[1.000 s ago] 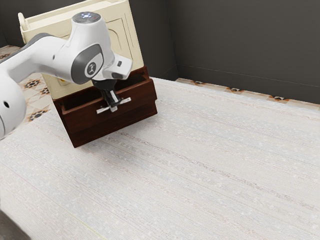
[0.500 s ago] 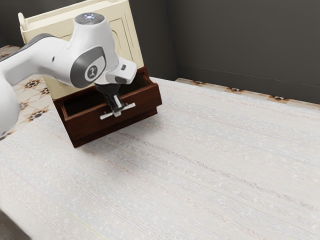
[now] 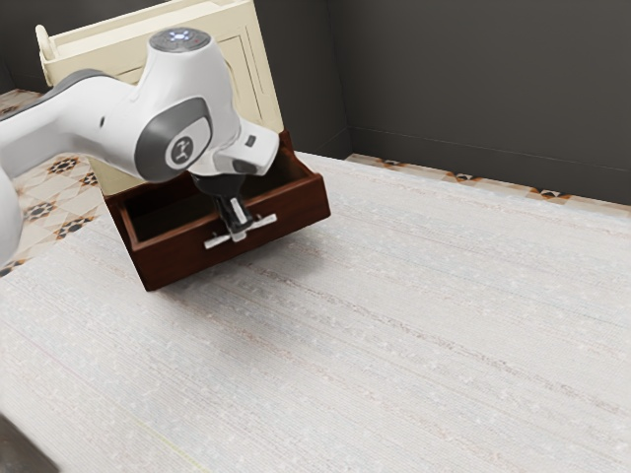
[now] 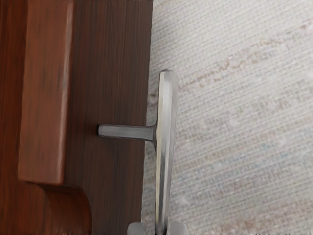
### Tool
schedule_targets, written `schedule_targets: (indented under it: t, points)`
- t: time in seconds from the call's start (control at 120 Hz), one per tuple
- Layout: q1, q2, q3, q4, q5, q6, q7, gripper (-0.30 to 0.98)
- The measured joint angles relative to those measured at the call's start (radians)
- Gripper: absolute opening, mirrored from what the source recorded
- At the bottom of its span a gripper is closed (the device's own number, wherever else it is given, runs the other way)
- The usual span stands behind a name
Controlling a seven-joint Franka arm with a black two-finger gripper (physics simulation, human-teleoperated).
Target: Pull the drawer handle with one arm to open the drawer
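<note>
The handle's [image 4: 167,107] bar lies between the jaws, which appear clamped on it, though contact is hard to confirm; its long axis runs along the drawer's [image 3: 177,258] front. The gripper [image 3: 238,229] should pull across that axis, away from the cabinet [image 3: 258,84], widening the partly open drawer.

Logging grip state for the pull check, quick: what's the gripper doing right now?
Gripper: closed on the drawer handle, one fingertip on each side of its bar.
</note>
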Motion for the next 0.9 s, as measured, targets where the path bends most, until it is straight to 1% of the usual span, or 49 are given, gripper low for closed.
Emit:
schedule_targets:
  t: [0.392,0.667,0.817,0.9]
  points:
    - [-0.001,-0.060,-0.021,-0.071,-0.004,0.005,-0.025,-0.10]
    - [0.005,-0.070,-0.028,-0.081,-0.005,0.009,-0.037,-0.09]
    - [0.002,-0.080,-0.031,-0.093,-0.011,0.008,-0.043,0.00]
    - [0.003,-0.091,-0.034,-0.094,-0.019,0.005,-0.044,0.10]
